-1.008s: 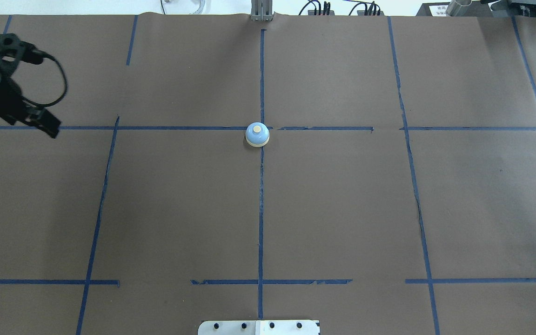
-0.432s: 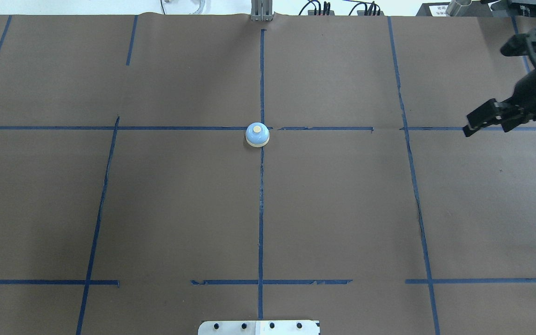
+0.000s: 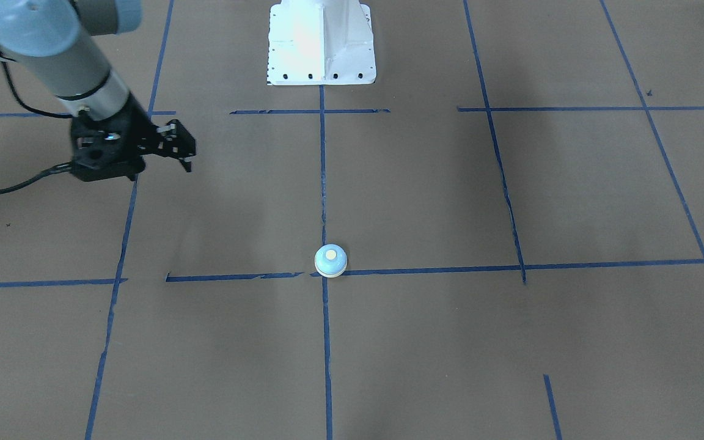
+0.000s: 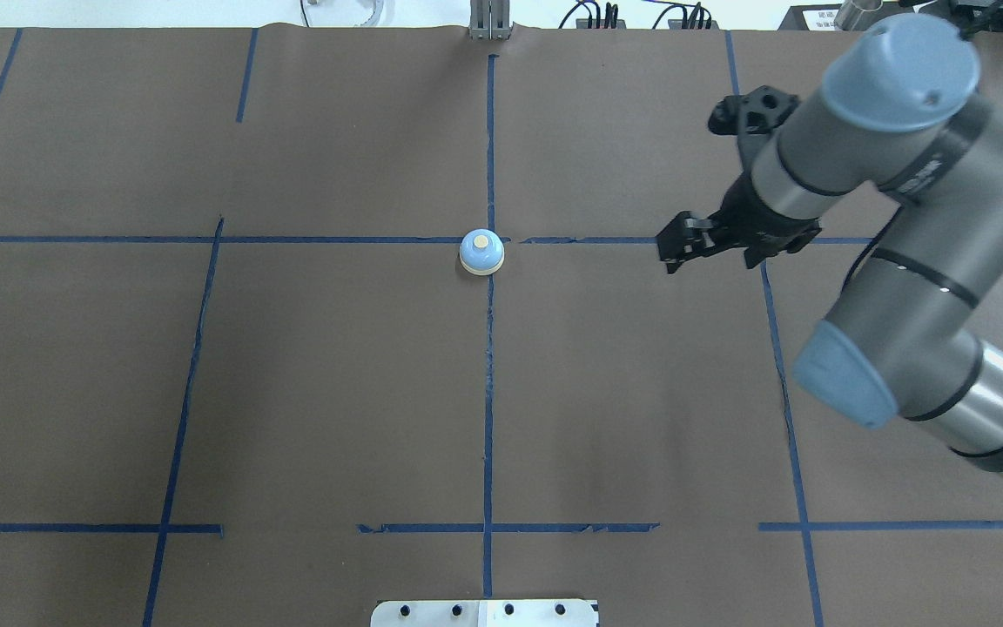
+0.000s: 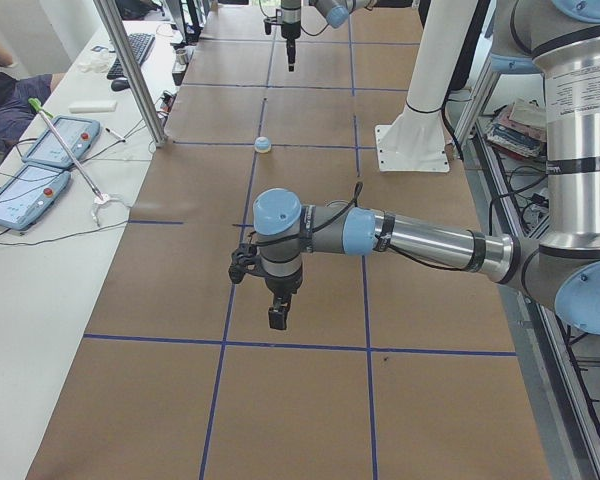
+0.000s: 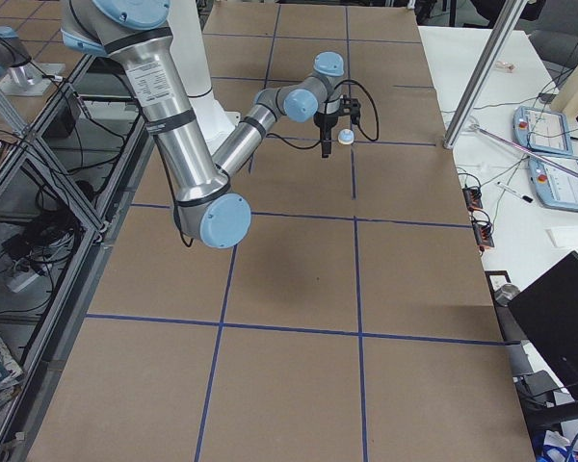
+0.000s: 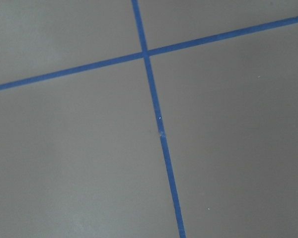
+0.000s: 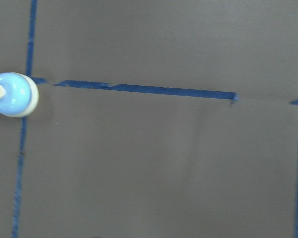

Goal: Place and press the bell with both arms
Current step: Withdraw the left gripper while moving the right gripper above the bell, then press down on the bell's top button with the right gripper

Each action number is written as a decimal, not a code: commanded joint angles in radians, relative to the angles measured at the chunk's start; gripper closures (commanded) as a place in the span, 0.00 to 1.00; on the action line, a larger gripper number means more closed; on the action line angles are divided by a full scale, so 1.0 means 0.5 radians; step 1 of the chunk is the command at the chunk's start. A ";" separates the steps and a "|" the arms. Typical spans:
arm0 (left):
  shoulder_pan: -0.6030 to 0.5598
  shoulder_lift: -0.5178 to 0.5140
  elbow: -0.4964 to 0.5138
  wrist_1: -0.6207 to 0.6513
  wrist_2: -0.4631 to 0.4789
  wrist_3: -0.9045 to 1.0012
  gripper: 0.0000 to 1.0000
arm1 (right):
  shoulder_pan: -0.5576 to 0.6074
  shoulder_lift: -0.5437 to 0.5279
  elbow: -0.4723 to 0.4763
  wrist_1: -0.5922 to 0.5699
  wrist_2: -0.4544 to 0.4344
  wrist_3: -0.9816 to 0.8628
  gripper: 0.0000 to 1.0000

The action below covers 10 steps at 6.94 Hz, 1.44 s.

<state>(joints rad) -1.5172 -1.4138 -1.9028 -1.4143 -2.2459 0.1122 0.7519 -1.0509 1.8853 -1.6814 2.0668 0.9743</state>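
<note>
1. At the middle of the near edge of the tabletop (image 4: 310,392) stands the robot's white pedestal (image 3: 321,43).
2. Blue tape lines (image 4: 488,392) divide the brown tabletop into squares.
3. The bell (image 4: 481,252) sits upright at the tabletop's centre, on the crossing of the long middle line and a cross line, with its cream button facing up. Nothing touches it.
4. The right arm (image 4: 893,174) reaches in from the right edge. The right claw (image 4: 674,248) points down over the same cross line, between the bell and the right edge and well apart from the bell. Its fingers are spread apart, and they hold nothing.
5. The left arm (image 5: 420,238) stretches out towards the left end of the tabletop. The left claw (image 5: 278,315) points down beside a tape line, far from the bell. I cannot tell whether its fingers are apart or together.
6. Black cables (image 4: 593,16) lie along the far edge.
</note>
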 commanded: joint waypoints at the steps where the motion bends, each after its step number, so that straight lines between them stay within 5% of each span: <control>1: -0.009 0.008 0.081 0.000 -0.094 -0.007 0.00 | -0.199 0.648 -0.665 0.010 -0.178 0.345 0.00; 2: -0.009 0.008 0.090 -0.003 -0.210 -0.004 0.00 | -0.221 0.796 -0.900 0.028 -0.219 0.395 0.23; 3: -0.009 0.008 0.090 -0.003 -0.218 -0.007 0.00 | -0.221 0.947 -1.160 0.180 -0.231 0.538 0.77; 4: -0.009 0.023 0.084 -0.003 -0.221 -0.004 0.00 | -0.221 1.164 -1.533 0.333 -0.310 0.631 0.90; 6: -0.009 0.036 0.078 -0.003 -0.221 -0.007 0.00 | -0.218 1.249 -1.782 0.503 -0.335 0.632 0.94; 10: -0.009 0.033 0.087 -0.003 -0.221 -0.007 0.00 | -0.255 1.163 -1.746 0.491 -0.332 0.613 0.94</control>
<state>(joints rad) -1.5217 -1.3966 -1.8606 -1.4159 -2.3562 0.1078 0.6288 -0.4615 1.0107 -1.4358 1.9005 1.2829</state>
